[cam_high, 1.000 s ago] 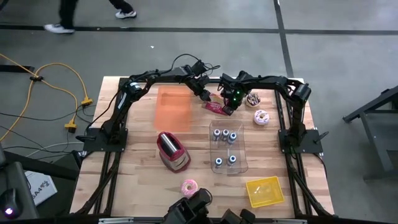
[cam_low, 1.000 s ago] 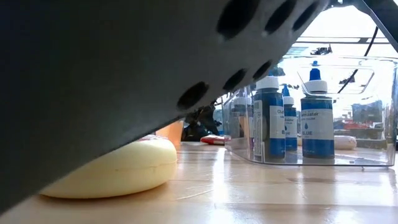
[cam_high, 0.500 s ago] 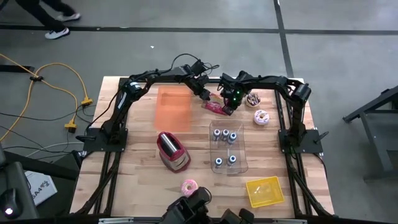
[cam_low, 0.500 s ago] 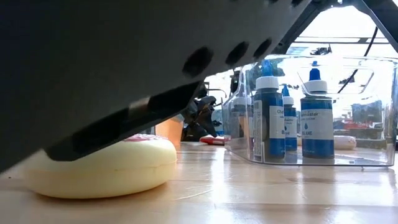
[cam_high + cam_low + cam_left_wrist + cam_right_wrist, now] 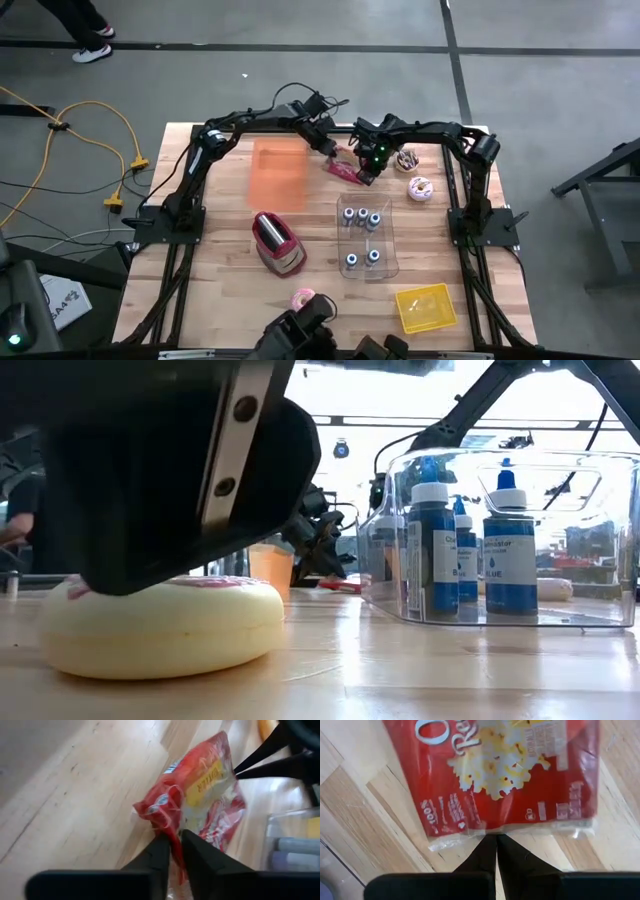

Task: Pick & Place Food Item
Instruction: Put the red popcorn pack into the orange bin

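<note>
On table: one popcorn bag (image 5: 345, 170), three donuts (image 5: 420, 187).

Popcorn bag (image 5: 345, 170) btwn both grippers at table's (image 5: 220, 270) far edge, bottle bin (image 5: 366, 238) nearer.

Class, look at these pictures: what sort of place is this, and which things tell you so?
Probably a robotics lab or workshop, not a kitchen. A wooden table stands on bare grey concrete, a yellow cable trails across the floor, and two dark robot arms work over a red popcorn bag.

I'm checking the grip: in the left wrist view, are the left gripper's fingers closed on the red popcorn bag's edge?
Yes, the left gripper pinches the crumpled edge of the popcorn bag between its nearly touching fingers.
</note>
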You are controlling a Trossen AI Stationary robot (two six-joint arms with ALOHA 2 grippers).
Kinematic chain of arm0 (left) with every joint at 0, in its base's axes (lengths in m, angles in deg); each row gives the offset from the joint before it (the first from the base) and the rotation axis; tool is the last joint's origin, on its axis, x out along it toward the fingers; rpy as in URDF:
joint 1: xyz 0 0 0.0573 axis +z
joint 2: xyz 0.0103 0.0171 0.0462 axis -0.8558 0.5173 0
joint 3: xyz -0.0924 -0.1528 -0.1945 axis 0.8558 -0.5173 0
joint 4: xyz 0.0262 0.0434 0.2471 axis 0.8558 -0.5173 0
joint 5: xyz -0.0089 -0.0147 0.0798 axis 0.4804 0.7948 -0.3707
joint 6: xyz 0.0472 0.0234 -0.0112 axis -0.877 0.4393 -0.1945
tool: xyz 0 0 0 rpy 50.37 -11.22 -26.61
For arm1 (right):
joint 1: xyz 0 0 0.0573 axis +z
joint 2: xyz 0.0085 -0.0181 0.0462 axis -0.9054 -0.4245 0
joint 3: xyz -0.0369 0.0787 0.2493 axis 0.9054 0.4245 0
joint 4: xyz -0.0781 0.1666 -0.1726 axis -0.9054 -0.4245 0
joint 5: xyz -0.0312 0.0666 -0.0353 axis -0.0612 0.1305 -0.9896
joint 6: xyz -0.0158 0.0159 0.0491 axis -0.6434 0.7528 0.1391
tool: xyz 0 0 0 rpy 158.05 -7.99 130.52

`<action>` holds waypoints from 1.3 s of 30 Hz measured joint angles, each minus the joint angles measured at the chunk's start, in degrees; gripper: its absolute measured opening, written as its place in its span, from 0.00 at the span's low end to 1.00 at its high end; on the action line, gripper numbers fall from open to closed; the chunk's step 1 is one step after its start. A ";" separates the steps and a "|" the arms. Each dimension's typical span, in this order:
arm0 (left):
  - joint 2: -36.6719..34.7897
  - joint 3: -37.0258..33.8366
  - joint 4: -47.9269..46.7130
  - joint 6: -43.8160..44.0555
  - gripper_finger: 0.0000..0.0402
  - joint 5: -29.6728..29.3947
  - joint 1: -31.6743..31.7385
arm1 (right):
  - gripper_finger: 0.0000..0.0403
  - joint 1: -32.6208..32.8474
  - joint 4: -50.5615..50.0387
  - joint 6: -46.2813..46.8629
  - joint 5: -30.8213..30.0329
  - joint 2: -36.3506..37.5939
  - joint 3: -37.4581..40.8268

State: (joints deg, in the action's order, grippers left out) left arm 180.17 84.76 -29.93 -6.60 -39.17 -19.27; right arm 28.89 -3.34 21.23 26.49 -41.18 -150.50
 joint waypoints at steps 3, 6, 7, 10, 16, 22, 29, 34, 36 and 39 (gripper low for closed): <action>-0.12 0.00 1.54 1.65 0.02 2.23 0.70 | 0.01 0.00 0.17 -0.15 -0.07 -0.02 0.00; -0.13 0.00 2.20 2.58 0.01 4.55 1.13 | 0.01 0.00 0.22 -0.20 -0.24 -0.02 0.00; -0.13 0.00 2.21 2.61 0.01 4.64 1.17 | 0.01 0.00 0.24 -0.20 -0.24 -0.02 0.00; -0.13 0.00 2.22 2.72 0.00 4.68 1.17 | 0.01 0.00 0.24 -0.22 -0.33 -0.02 0.00; -0.13 0.00 2.20 2.59 0.00 4.68 1.17 | 0.01 0.00 0.24 -0.64 -0.48 -0.02 -0.02; -0.15 0.00 2.16 2.53 0.00 4.56 1.25 | 0.01 -0.89 0.61 -1.25 -0.42 0.81 -0.02; -0.15 0.00 2.14 2.06 0.00 4.97 1.13 | 0.01 -1.18 0.85 -1.75 -0.57 5.13 -0.13; -0.15 0.00 2.14 1.95 0.00 5.06 1.09 | 0.01 -1.17 0.15 -1.66 -0.64 9.21 -0.13; -0.15 0.00 2.17 1.95 0.00 5.03 1.13 | 0.01 -1.14 -0.19 -1.57 -0.71 10.56 -0.13; -0.31 0.00 2.17 1.95 0.00 4.91 1.15 | 0.01 -1.14 -0.46 -1.55 -1.35 12.41 -0.13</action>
State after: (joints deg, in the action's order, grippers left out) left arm 179.85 84.76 -27.76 -4.65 -34.26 -18.12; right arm 27.75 -3.80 19.68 25.14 -28.77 -150.64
